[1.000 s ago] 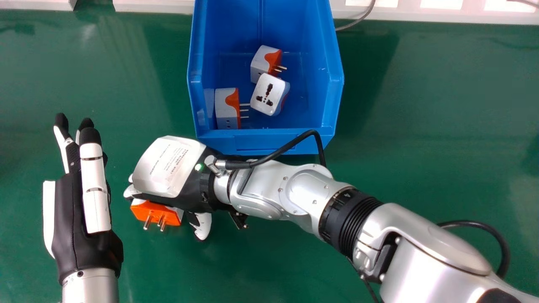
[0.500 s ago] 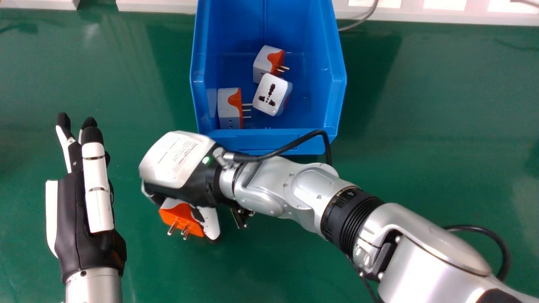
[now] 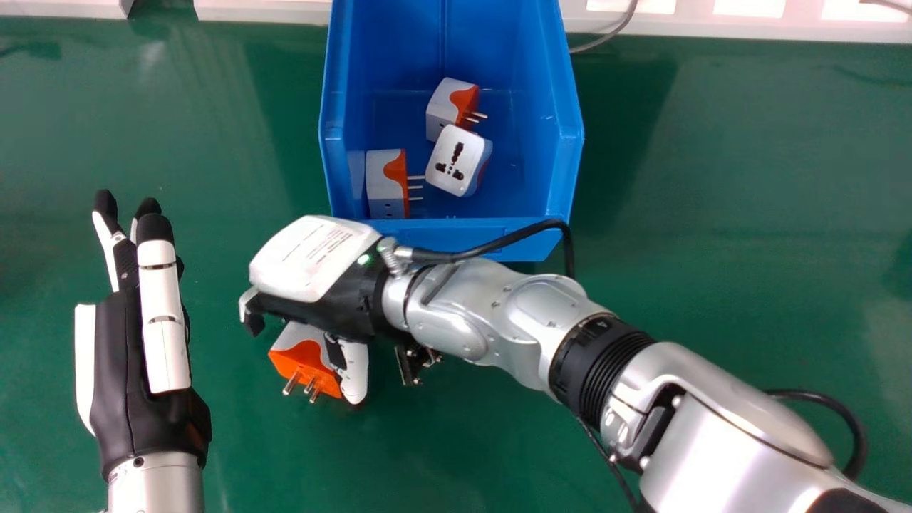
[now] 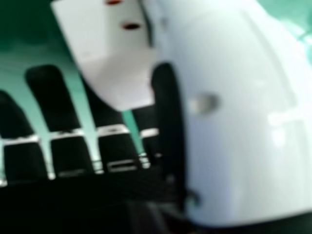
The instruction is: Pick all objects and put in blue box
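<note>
My left hand (image 3: 132,342) is open at the left of the head view, fingers straight. My right hand (image 3: 313,267) grips a white and orange plug adapter (image 3: 308,362), left of centre below the box. Its thumb touches the adapter's right side; its fingertips jut out at the left. In the right hand view, my right hand (image 4: 66,151) has nearly straight fingers, with the adapter (image 4: 105,53) between them and the thumb. The blue box (image 3: 456,235) holds three adapters: one upper (image 3: 445,107), one in the middle (image 3: 456,160), one left (image 3: 386,182).
The green table (image 3: 734,214) spreads around the box, with free room at the right. My right arm (image 3: 499,313) crosses just below the box's front edge, its black cable looping there. White trays (image 3: 263,11) and a grey cable (image 3: 605,35) lie along the back.
My right hand has moved right and slightly up. The adapter first shifted right and turned, then stayed nearly still while the right fingers closed. The left hand is nearly unchanged.
</note>
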Motion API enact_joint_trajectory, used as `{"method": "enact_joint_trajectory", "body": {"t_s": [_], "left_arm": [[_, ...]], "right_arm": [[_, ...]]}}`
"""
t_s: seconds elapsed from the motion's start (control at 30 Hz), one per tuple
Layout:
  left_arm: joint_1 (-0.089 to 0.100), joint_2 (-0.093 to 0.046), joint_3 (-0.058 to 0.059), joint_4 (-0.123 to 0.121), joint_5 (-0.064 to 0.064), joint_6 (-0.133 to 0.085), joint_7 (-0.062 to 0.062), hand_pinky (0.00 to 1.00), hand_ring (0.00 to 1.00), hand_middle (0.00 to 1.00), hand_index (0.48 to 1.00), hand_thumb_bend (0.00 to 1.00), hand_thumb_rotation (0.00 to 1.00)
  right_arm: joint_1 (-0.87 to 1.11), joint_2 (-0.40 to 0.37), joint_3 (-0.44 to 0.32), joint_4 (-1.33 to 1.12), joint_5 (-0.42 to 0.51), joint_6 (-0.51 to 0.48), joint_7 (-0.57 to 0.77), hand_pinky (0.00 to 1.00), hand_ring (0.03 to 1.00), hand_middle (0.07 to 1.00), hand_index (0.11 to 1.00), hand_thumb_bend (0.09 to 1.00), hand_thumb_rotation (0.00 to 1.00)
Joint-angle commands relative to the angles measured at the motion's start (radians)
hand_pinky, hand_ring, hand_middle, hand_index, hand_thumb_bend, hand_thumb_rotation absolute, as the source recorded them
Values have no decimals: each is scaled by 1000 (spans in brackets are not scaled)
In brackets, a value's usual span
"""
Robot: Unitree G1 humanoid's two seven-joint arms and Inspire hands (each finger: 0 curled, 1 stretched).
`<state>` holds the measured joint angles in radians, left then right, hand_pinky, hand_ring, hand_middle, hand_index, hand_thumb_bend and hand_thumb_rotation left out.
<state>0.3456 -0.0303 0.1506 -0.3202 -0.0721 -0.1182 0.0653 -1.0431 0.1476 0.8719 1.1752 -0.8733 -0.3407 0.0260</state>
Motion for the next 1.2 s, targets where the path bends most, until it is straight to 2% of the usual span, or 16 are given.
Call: {"method": "enact_joint_trajectory", "body": {"t_s": [0.0,0.1,0.2,0.27,0.33,0.4,0.53,0.6,0.63,0.73,0.8,0.83,0.9,0.97,1.07,1.17], "left_arm": [[-10,6,5,-10,2,0,0,1000,1000,994,979,431,1000],[-15,8,9,-6,-2,1,-2,1000,1000,992,978,426,1000],[-22,13,16,3,-7,1,-5,1000,1000,997,985,416,1000],[-28,15,21,8,-8,2,-5,1000,1000,998,989,413,1000],[-31,21,27,11,-13,7,-10,1000,1000,1000,990,416,1000],[-36,22,33,15,-18,8,-11,1000,1000,998,988,417,1000],[-46,29,46,25,-21,13,-16,1000,1000,998,988,418,1000],[-49,34,50,26,-19,19,-20,1000,1000,1000,996,425,1000],[-50,37,52,29,-20,19,-22,1000,1000,1000,994,423,1000],[-58,37,60,40,-27,12,-25,1000,1000,1000,996,419,1000],[-66,38,68,51,-34,9,-24,1000,1000,998,988,416,1000],[-69,39,70,55,-32,7,-23,1000,1000,999,988,415,1000],[-75,44,78,65,-32,7,-24,1000,1000,998,987,410,1000],[-78,47,85,71,-37,7,-26,1000,1000,997,988,404,1000],[-80,54,93,75,-50,6,-37,1000,1000,995,985,397,1000],[-82,56,101,76,-54,11,-39,1000,1000,998,988,393,1000]], "right_arm": [[12,15,22,-28,-22,-6,3,205,292,475,678,558,0],[38,-14,12,-71,-10,-31,6,169,239,470,611,564,0],[80,-60,4,-157,-10,-50,4,179,251,470,626,561,0],[107,-99,0,-218,-9,-83,-12,193,271,472,533,538,0],[135,-132,-12,-275,3,-106,-5,207,291,435,530,522,0],[164,-164,-23,-336,12,-120,7,199,279,420,527,518,0],[225,-207,-59,-480,48,-76,125,241,327,435,530,509,2],[273,-238,-85,-584,69,-49,186,270,365,453,521,508,5],[301,-255,-98,-631,71,-46,185,268,360,447,503,496,77],[384,-301,-139,-763,96,-36,203,230,321,412,484,489,138],[441,-340,-173,-848,118,-56,192,189,265,356,478,491,142],[468,-363,-192,-897,127,-61,193,166,236,323,476,492,142],[508,-408,-228,-990,146,-67,213,161,229,325,476,491,142],[542,-444,-265,-1076,155,-58,229,168,242,343,477,489,147],[589,-478,-322,-1194,167,-12,269,162,230,316,475,485,149],[620,-500,-378,-1265,169,1,256,156,217,297,474,485,149]]}}
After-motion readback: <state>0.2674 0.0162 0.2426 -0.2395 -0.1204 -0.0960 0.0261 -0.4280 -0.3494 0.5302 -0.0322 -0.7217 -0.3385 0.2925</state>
